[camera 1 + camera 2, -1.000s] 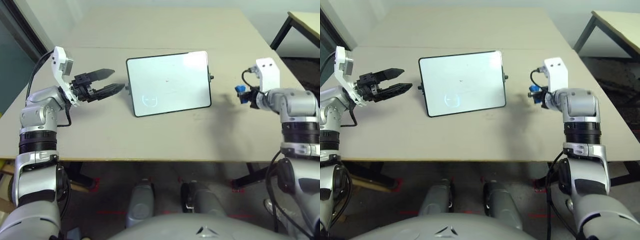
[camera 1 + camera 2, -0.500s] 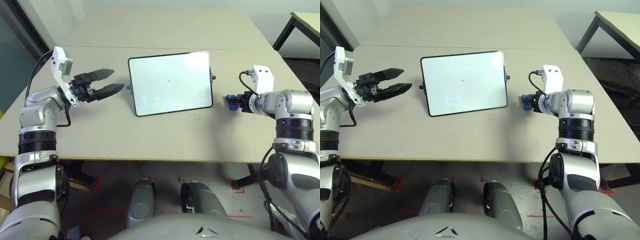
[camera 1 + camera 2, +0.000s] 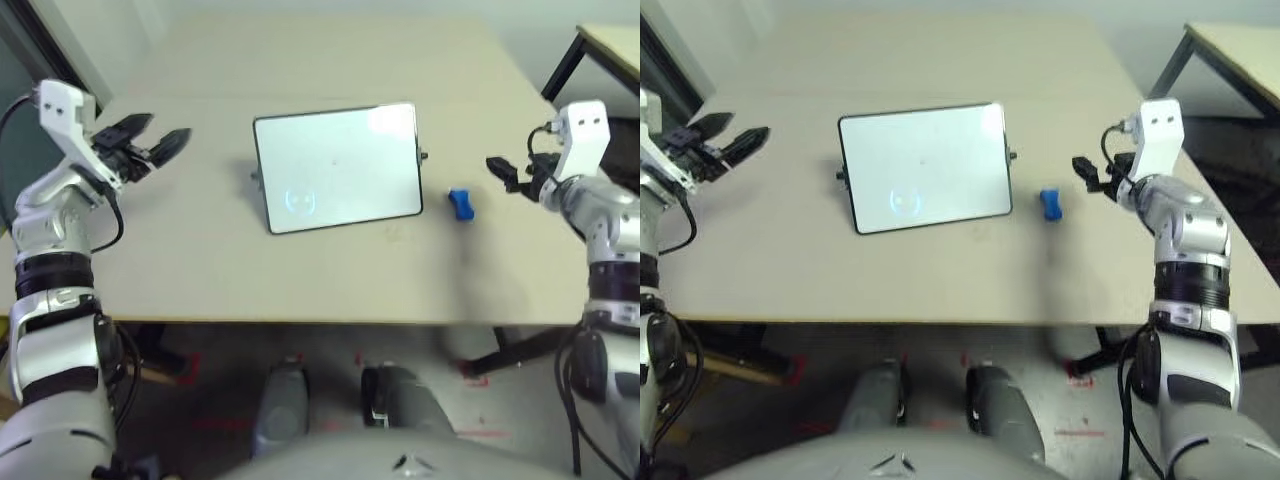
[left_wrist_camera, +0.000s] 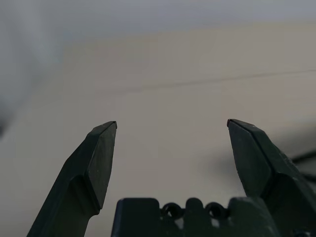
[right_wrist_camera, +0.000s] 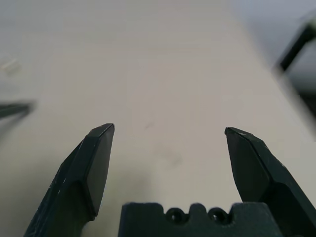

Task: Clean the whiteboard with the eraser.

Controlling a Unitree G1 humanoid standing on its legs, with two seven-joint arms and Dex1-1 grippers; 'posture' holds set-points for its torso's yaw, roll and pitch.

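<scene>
- Cased in silver shells (image 3: 60,350), ringed with black bands (image 3: 615,282)
- Fitted with white brackets (image 3: 585,138) behind each claw (image 4: 172,121) (image 5: 169,128)
- Looped with black cables (image 3: 572,405)
- Tipped with tapered black fingers (image 5: 94,165)

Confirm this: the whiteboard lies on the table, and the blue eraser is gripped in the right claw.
Not gripped: the left eye view shows the blue eraser lying on the table, apart from the open right claw. The whiteboard does lie on the table.
</scene>
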